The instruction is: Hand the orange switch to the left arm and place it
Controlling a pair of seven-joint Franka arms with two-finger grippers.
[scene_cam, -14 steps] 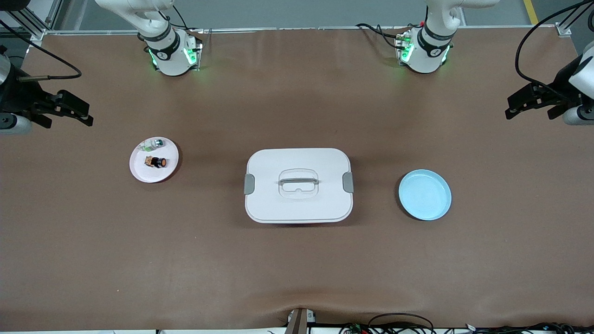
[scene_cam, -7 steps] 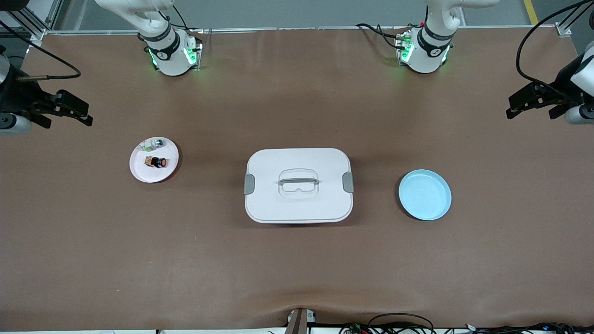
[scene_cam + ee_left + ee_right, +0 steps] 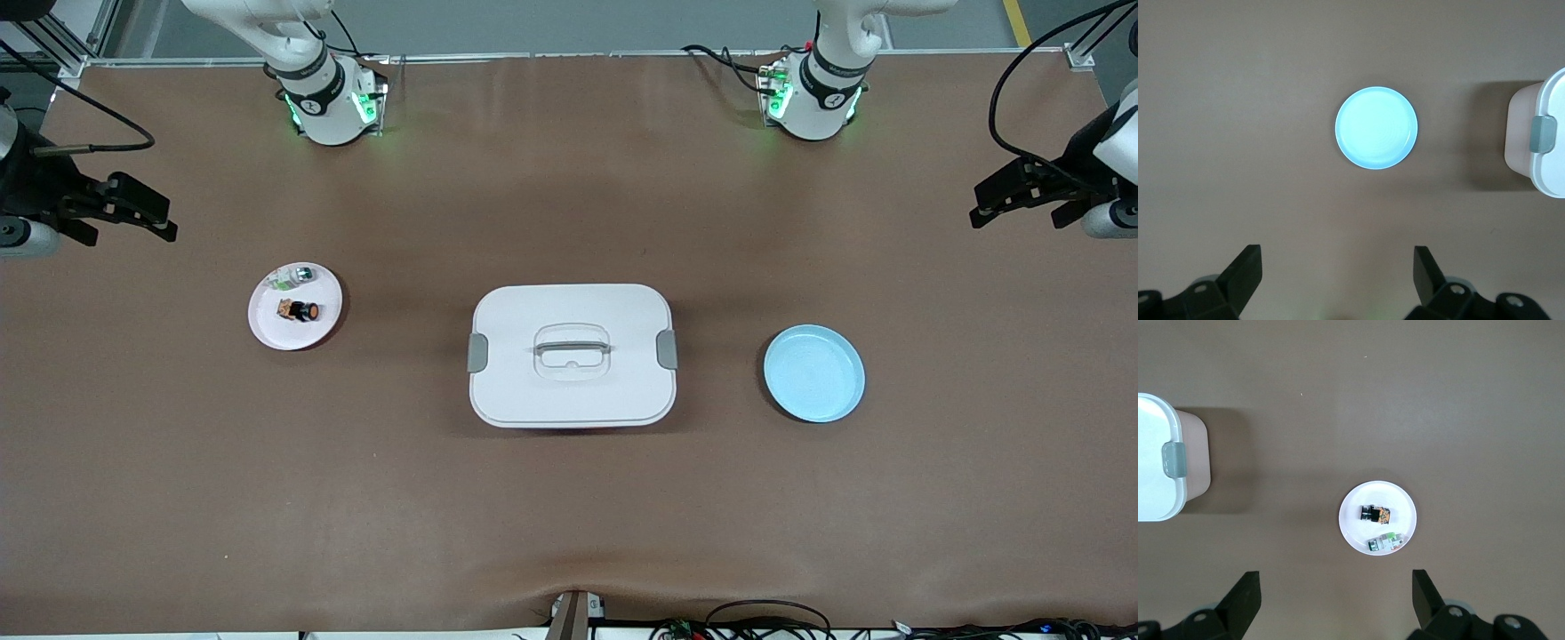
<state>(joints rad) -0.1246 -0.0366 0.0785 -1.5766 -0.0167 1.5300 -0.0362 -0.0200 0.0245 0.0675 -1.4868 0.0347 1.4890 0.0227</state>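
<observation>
The orange switch [image 3: 300,311] lies on a pink plate [image 3: 269,331] toward the right arm's end of the table; it also shows in the right wrist view [image 3: 1376,513]. The white box [image 3: 572,391] stands at the table's middle, lid on. My right gripper [image 3: 165,222] hangs open and empty, high over the table's end, apart from the pink plate; its fingers frame bare table in the right wrist view [image 3: 1335,577]. My left gripper [image 3: 976,206] hangs open and empty, high over the other end, and shows in the left wrist view [image 3: 1338,253].
A small clear-green-silver part [image 3: 296,276] shares the pink plate [image 3: 1355,520], farther from the front camera than the switch. An empty blue plate [image 3: 813,372] lies toward the left arm's end, also seen in the left wrist view [image 3: 1376,128]. The box's clipped end shows in both wrist views [image 3: 1545,143] [image 3: 1158,467].
The left arm's hand has shifted very slightly. The right arm, the switch, the box and the plates have not moved.
</observation>
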